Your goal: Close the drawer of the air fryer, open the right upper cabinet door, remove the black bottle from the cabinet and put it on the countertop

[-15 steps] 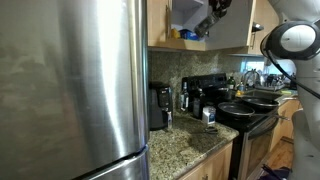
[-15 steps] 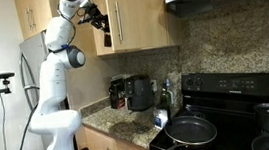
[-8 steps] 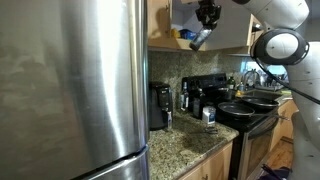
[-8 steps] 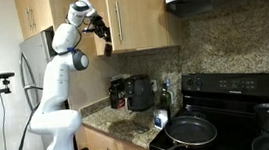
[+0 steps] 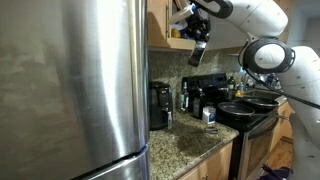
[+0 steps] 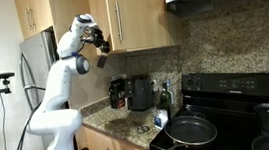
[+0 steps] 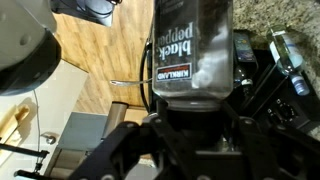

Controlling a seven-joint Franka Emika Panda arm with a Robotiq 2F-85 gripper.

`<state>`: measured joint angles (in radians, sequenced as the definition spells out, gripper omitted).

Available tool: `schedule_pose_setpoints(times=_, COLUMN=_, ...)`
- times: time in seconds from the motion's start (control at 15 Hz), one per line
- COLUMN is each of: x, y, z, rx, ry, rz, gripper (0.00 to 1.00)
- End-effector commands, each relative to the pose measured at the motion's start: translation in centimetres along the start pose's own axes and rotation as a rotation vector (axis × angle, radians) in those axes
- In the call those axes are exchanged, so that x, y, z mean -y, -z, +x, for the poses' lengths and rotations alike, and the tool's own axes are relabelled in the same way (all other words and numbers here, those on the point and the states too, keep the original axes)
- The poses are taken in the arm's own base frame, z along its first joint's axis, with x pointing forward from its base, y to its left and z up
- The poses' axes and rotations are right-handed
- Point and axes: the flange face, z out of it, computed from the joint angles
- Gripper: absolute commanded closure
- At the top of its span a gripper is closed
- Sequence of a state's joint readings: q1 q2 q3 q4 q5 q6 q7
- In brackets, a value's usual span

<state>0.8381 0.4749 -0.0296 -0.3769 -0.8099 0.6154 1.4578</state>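
The pincer [image 7: 192,112] is being pressed shut on the black bottle [image 7: 190,45], which is being clamped between the two fingers with its printed label turned toward the wrist camera. In an exterior view the bottle [image 5: 197,30] is being carried in the air, just in front of the cabinet [image 5: 160,25] and high above the bench [image 5: 190,145]; it is not resting on any shelf.

As for progress, the right upper cabinet door [image 5: 232,38] is being shown swung open, its paler inner face in sight, so that step is judged done. The bottle is judged to be already out of the cabinet, though close to its opening. The air fryer [image 5: 158,105] is being seen as a closed dark box with nothing jutting from its front, so its drawer is probably shut, but at this size that cannot be told for certain. What is left is being reckoned as the lowering of the bottle to the bench and its release there.

The bottle's long axis is being held steep but slanted, not upright: in both exterior views the bottle [image 6: 104,60] is hanging below the pincer at a tilt. In the wrist view it is running straight out from between the fingers. Which end is the cap cannot be told.
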Motion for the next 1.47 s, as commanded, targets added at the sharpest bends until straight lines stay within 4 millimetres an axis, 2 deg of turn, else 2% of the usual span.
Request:
schedule_pose_setpoints(times=0.0, x=0.2, y=-0.1, z=-0.5, rx=-0.006, ry=0.003, rz=-0.005, gripper=0.48)
schedule_pose_setpoints(times=0.2, x=0.3, y=-0.1, z=-0.7, rx=-0.011, ry=-0.001, rz=-0.007, gripper=0.48)
schedule_pose_setpoints(times=0.27, x=0.3, y=-0.1, z=-0.6, rx=-0.009, ry=-0.004, rz=-0.005, gripper=0.73)
schedule_pose_setpoints(times=0.33, x=1.2, y=-1.2, z=-1.0, rx=0.001, ry=0.049, rz=-0.052, gripper=0.73)
schedule_pose_setpoints(times=0.47, x=4.4, y=-4.0, z=-2.9, rx=-0.09, ry=0.037, rz=-0.164, gripper=0.73)
schedule_pose_setpoints(times=0.8, x=9.0, y=-8.8, z=-7.9, rx=-0.168, ry=0.106, rz=-0.319, gripper=0.73)
schedule_pose_setpoints(times=1.2, x=12.8, y=-13.5, z=-11.2, rx=-0.303, ry=0.012, rz=-0.435, gripper=0.73)
schedule_pose_setpoints(times=1.33, x=13.1, y=-13.9, z=-11.5, rx=-0.315, ry=-0.015, rz=-0.429, gripper=0.73)
schedule_pose_setpoints(times=1.4, x=12.6, y=-12.9, z=-11.6, rx=-0.308, ry=0.017, rz=-0.403, gripper=0.48)
